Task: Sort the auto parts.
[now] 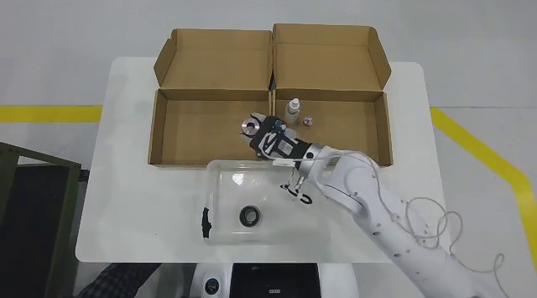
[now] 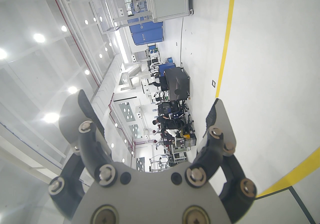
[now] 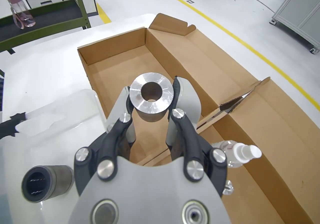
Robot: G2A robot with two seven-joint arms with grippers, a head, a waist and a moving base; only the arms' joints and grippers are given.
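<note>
Top view places the right gripper (image 1: 253,126) over the right end of the left cardboard box (image 1: 189,134), close to the wall beside the right cardboard box (image 1: 357,134). Right wrist view adds the grip detail: fingers clamped on the curved sides of a metal ring (image 3: 151,96), bore facing the camera.

Ring: short, thick-walled cylinder; bright machined face with faint smudges; smooth round bore.

Left wrist view: left gripper (image 2: 150,100) aimed out at the hall, fingers spread, nothing between them.

Near side of white table (image 1: 126,172): clear plastic bin (image 1: 220,168), dark matte cylindrical bushing (image 1: 249,215) inside it. Right box holds a white-capped spray bottle (image 1: 292,111), with a small part (image 1: 309,118) just beside it.
</note>
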